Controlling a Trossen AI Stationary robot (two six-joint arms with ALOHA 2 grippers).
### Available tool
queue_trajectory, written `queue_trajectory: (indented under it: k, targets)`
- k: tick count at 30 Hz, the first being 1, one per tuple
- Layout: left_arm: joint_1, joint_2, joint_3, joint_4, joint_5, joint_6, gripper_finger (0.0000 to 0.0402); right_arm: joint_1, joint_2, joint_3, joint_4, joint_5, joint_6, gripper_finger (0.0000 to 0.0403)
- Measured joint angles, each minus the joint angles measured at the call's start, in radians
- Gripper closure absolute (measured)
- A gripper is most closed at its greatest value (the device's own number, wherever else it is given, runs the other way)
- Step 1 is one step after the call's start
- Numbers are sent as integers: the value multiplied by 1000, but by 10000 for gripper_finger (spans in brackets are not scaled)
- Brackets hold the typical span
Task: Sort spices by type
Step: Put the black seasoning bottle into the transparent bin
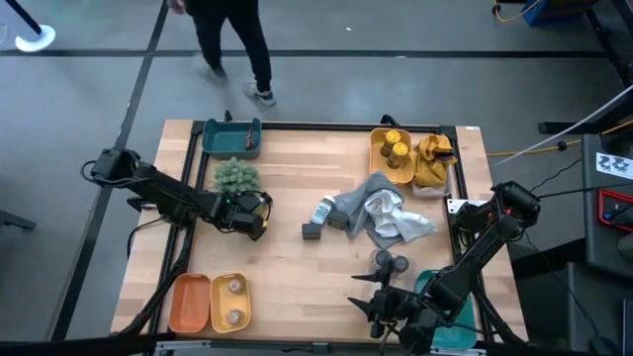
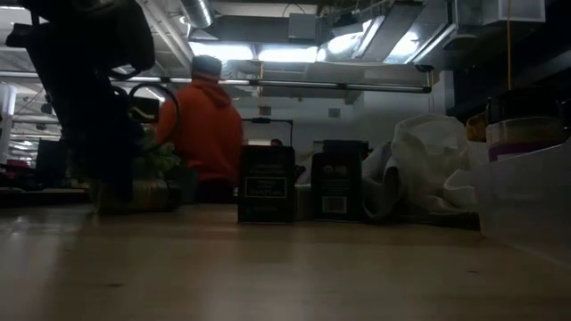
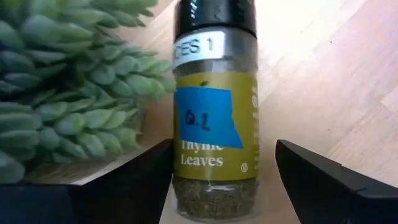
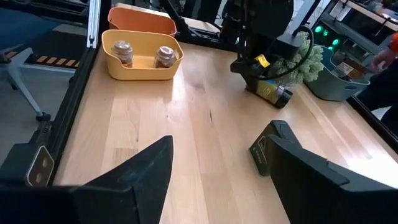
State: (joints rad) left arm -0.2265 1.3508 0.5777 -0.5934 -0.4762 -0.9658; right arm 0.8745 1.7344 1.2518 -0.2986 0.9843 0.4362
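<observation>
- High view: the left gripper (image 1: 255,213) hovers low over the left half of the table (image 1: 287,272), just beside the green plant ball (image 1: 236,176), with a thyme jar (image 1: 259,220) lying under its tip. The right gripper (image 1: 381,309) waits near the front edge, well apart from that jar, so the left arm is plainly the nearer one. Two jars sit in the yellow tray (image 1: 229,302) at front left, next to an orange tray (image 1: 190,303); more yellow-lidded jars fill a second yellow tray (image 1: 392,153) at the back.
- Low view: two dark tins (image 2: 266,184) stand upright mid-table. A person in an orange hoodie (image 2: 207,125) is in the room behind.
- Left wrist view: the thyme jar lies between the spread fingers (image 3: 134,180), the left one right up against the glass, the right one clear of it. Its long axis runs straight ahead, dark cap away from the wrist, so the jaws seem set to close across its body.
- Right wrist view: the right gripper's fingers (image 4: 140,177) stand apart and empty above bare wood. Far across the table, the jar lies on its side beneath the left gripper.
</observation>
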Motion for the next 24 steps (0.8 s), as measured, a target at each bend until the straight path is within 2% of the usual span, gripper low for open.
queue_trajectory:
  k: [13, 19, 24]
  targets:
    - [0, 8, 10, 8, 38, -7, 256, 0, 0, 0, 10, -1, 0, 151]
    - [-1, -9, 81, 11, 102, 5, 253, -5, 0, 0, 19, 4, 2, 151]
    - [-1, -14, 176, 14, 123, 95, 249, -22, 1, 0, 36, 18, 38, 151]
